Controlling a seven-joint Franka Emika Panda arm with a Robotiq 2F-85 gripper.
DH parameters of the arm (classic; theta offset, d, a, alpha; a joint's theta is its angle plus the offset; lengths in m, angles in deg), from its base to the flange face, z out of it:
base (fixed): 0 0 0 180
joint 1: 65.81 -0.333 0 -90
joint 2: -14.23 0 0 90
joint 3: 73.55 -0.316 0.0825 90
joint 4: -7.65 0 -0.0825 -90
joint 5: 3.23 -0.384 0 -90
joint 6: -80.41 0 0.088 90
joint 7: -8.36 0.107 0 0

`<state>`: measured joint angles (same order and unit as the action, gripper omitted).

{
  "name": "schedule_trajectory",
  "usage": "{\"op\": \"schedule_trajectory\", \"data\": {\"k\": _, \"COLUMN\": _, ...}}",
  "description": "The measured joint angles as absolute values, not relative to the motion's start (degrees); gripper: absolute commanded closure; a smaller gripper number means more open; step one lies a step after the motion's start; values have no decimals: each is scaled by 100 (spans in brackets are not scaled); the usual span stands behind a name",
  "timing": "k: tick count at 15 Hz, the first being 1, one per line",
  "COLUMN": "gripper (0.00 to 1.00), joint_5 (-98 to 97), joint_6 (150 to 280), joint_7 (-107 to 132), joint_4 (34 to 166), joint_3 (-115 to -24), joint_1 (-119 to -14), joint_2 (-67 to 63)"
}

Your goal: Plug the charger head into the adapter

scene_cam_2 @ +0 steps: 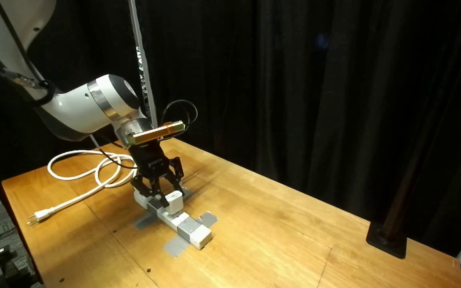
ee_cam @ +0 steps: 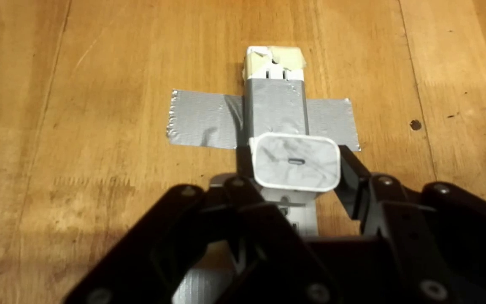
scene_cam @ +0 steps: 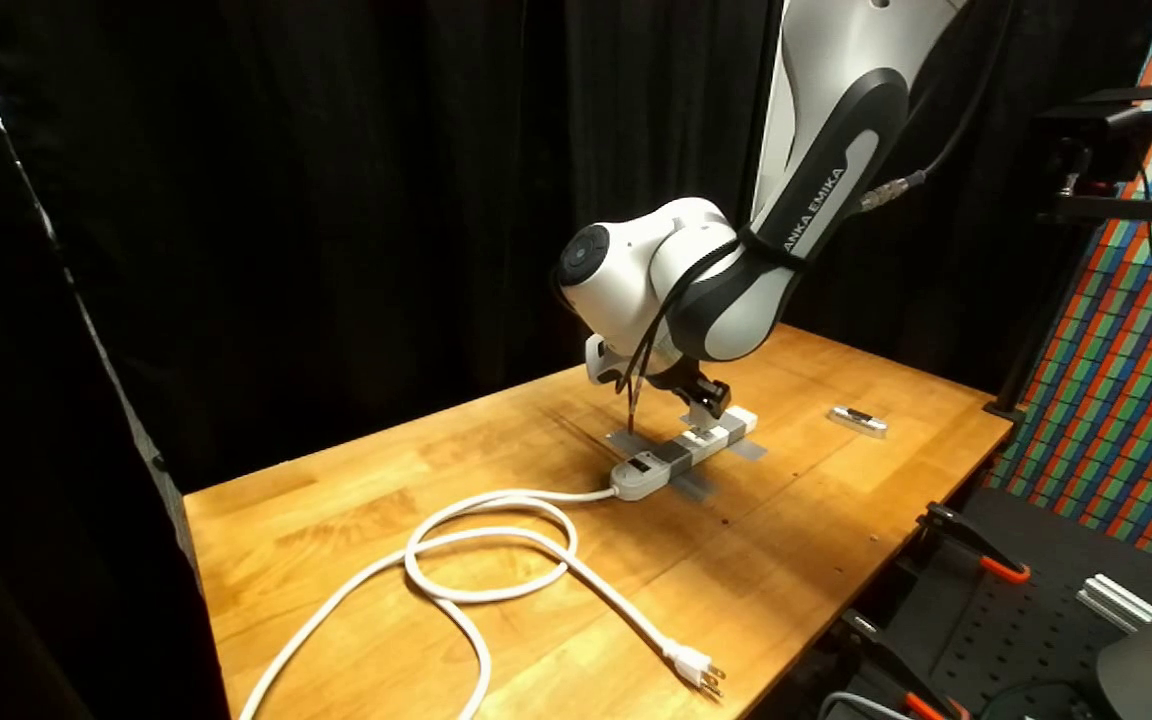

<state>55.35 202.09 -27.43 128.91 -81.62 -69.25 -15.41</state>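
The charger head (ee_cam: 296, 171), a white block with a marbled end face and a small slot, is gripped between the black fingers of my gripper (ee_cam: 295, 162). In an exterior view the same charger head (scene_cam_2: 175, 203) stands upright over the middle of the adapter (scene_cam_2: 201, 237), very close to its top. Whether its prongs sit in a socket is hidden. The adapter (scene_cam: 642, 477) is a long grey and white strip taped to the table. At its far end in the wrist view, the adapter (ee_cam: 276, 75) shows an uncovered pair of slots.
Grey tape (ee_cam: 203, 118) crosses the strip and sticks to the wood. A white cable (scene_cam: 491, 597) loops over the table and ends in a plug (scene_cam: 693, 665). A small silver and dark object (scene_cam: 858, 421) lies apart. A black post base (scene_cam_2: 386, 240) stands at the table edge.
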Motion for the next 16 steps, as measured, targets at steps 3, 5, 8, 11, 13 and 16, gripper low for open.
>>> {"op": "schedule_trajectory", "data": {"k": 3, "gripper": 77, "joint_5": 5445, "joint_6": 20237, "joint_7": -2748, "joint_4": 12911, "joint_3": -8164, "joint_1": -6919, "joint_2": -1537}}
{"op": "schedule_trajectory", "data": {"k": 5, "gripper": 77, "joint_5": 5438, "joint_6": 20249, "joint_7": -2748, "joint_4": 12911, "joint_3": -8163, "joint_1": -6911, "joint_2": -1536}}
{"op": "schedule_trajectory", "data": {"k": 8, "gripper": 77, "joint_5": 5438, "joint_6": 20341, "joint_7": -2754, "joint_4": 12929, "joint_3": -8160, "joint_1": -6867, "joint_2": -1541}}
{"op": "schedule_trajectory", "data": {"k": 11, "gripper": 77, "joint_5": 5350, "joint_6": 20460, "joint_7": -2896, "joint_4": 12931, "joint_3": -8162, "joint_1": -6778, "joint_2": -1535}}
{"op": "schedule_trajectory", "data": {"k": 13, "gripper": 77, "joint_5": 5204, "joint_6": 20549, "joint_7": -3068, "joint_4": 12926, "joint_3": -8163, "joint_1": -6697, "joint_2": -1510}}
{"op": "schedule_trajectory", "data": {"k": 16, "gripper": 77, "joint_5": 5126, "joint_6": 20611, "joint_7": -3187, "joint_4": 12930, "joint_3": -8162, "joint_1": -6650, "joint_2": -1493}}
